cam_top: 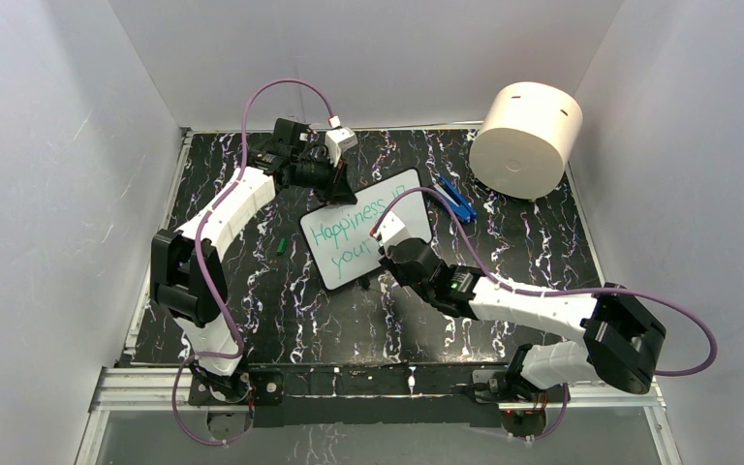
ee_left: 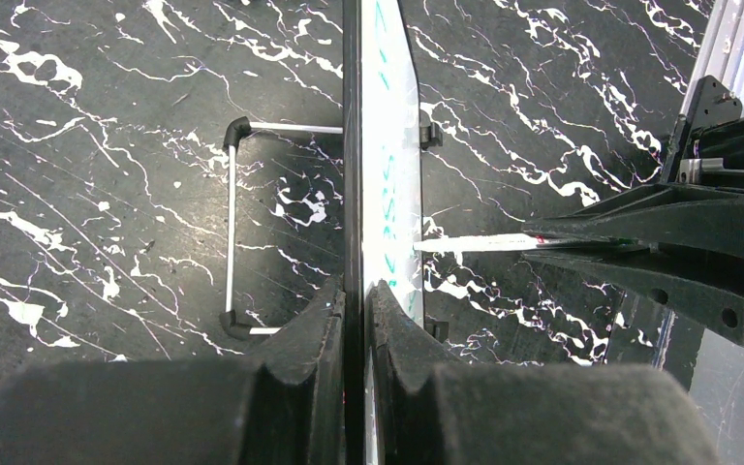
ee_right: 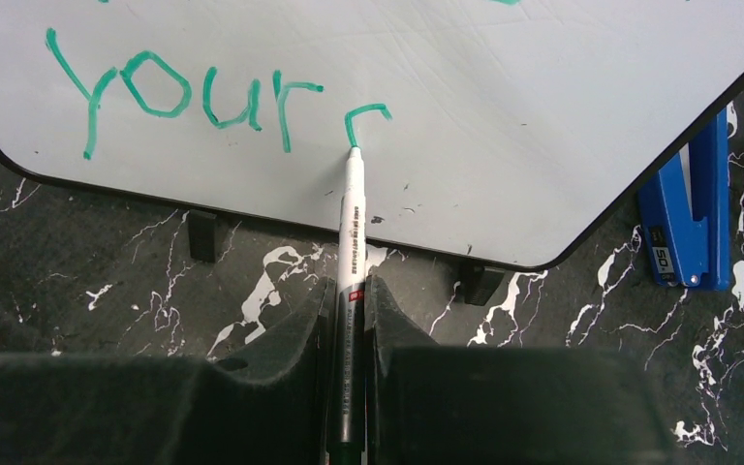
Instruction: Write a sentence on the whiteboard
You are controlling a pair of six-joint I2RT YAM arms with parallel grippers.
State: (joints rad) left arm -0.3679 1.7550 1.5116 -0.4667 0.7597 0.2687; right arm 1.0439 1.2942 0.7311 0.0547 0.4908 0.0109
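The whiteboard [cam_top: 366,228] stands tilted on the black marble table, with the teal-green sentence [cam_top: 349,232] reading "Happiness" over "your". My left gripper [cam_top: 334,179] is shut on the whiteboard's far top edge; the left wrist view shows the board [ee_left: 392,174] edge-on between its fingers [ee_left: 315,325]. My right gripper [cam_top: 387,254] is shut on a white marker [ee_right: 351,232]. Its tip touches the board [ee_right: 542,116] just after "your" [ee_right: 184,92], at a fresh curved stroke [ee_right: 363,116]. The marker also shows in the left wrist view [ee_left: 475,242].
A big cream cylinder [cam_top: 526,139] stands at the back right. A blue stapler-like tool [cam_top: 457,199] lies right of the board, also in the right wrist view [ee_right: 688,223]. A small green cap [cam_top: 279,246] lies left of the board. A wire stand [ee_left: 237,228] props the board behind.
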